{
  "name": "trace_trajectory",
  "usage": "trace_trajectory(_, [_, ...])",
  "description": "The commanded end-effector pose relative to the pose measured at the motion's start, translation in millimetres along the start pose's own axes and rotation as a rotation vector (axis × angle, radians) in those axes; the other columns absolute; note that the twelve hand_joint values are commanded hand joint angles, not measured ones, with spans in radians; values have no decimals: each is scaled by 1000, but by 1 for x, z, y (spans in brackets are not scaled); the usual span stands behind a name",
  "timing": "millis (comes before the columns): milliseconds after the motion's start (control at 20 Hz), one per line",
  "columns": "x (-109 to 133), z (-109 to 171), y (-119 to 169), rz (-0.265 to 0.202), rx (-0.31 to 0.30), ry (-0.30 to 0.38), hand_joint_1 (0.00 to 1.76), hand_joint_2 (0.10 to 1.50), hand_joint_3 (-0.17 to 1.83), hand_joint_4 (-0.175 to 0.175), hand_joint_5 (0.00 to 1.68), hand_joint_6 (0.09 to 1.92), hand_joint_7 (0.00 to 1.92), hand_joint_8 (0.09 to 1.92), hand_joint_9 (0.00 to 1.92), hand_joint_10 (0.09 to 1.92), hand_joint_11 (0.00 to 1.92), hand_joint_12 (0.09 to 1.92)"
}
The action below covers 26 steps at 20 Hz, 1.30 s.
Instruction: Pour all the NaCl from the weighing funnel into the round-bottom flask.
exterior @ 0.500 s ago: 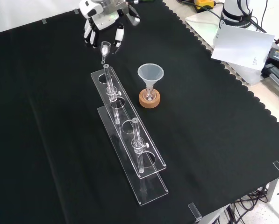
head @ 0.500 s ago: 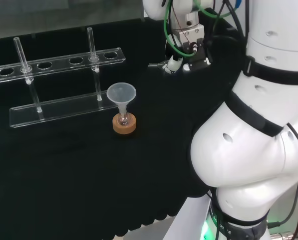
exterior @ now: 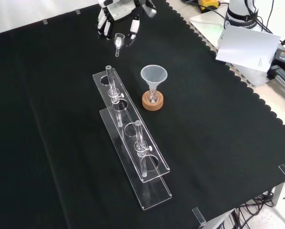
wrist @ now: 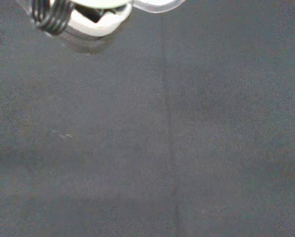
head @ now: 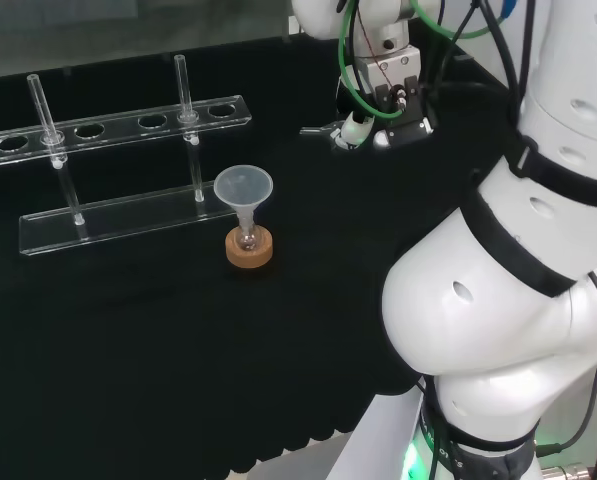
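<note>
The black and white robot hand (exterior: 118, 14) pinches a small clear glass weighing funnel (exterior: 118, 42), raised above the black cloth (exterior: 218, 143). In the front view it hangs far from the clear plastic funnel (exterior: 153, 76) in the round-bottom flask (exterior: 153, 98) on a cork ring (exterior: 153, 101).

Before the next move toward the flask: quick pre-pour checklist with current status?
1. Weighing funnel held by the robot hand: ok, it hangs between the fingers, clear of the cloth.
2. Flask seated upright in the cork ring: ok.
3. Plastic funnel set in the flask neck, mouth up: ok.
4. Weighing funnel over the plastic funnel: not ok, in the front view it is farther off and left of it.
5. Path clear of the tube rack: ok for now, the rack's far end sits near the held piece, so keep height.
6. NaCl inside the weighing funnel: cannot tell.
</note>
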<state>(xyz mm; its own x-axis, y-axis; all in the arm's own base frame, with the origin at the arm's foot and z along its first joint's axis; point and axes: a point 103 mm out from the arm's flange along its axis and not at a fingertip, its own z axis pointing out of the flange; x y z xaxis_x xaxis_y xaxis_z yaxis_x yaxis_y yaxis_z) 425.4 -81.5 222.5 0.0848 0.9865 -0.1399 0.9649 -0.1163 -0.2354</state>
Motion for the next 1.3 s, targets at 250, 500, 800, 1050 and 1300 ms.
trace_trajectory(250, [30, -17, -60, -22, -7, -71, 1099, 733, 578, 175, 1190, 787, 605, 654, 912, 387, 811, 1061])
trace_trajectory(500, [47, -29, -75, -42, -5, -95, 1099, 733, 579, 175, 1190, 787, 605, 654, 913, 386, 811, 1062])
trace_trajectory(800, [72, -31, -86, -74, 4, -116, 1099, 732, 580, 175, 1190, 787, 603, 654, 914, 384, 804, 1063])
trace_trajectory(1050, [89, -29, -93, -93, 3, -141, 1099, 732, 580, 175, 1190, 786, 598, 653, 916, 384, 798, 1066])
trace_trajectory(1300, [100, -28, -95, -103, 16, -178, 1099, 731, 581, 175, 1191, 786, 595, 652, 917, 383, 795, 1070])
